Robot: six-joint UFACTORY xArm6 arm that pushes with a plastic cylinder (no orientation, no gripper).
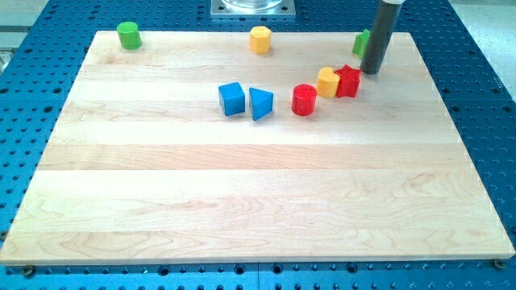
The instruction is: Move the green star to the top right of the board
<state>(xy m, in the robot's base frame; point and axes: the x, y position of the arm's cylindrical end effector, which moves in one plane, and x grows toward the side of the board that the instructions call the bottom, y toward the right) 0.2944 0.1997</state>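
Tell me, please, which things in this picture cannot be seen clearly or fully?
- Green block, camera view: mostly hidden behind the rod; its star shape cannot be confirmed.
- My tip: whether it touches that block or the red block cannot be told.
- Rod's upper part: cut off by the view's top.

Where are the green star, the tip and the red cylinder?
green star (361,40), camera view: its visible left part, the rest hidden behind the rod.
my tip (371,71), camera view: the rod's lower end, right of the red star-like block.
red cylinder (303,100), camera view: its front side.
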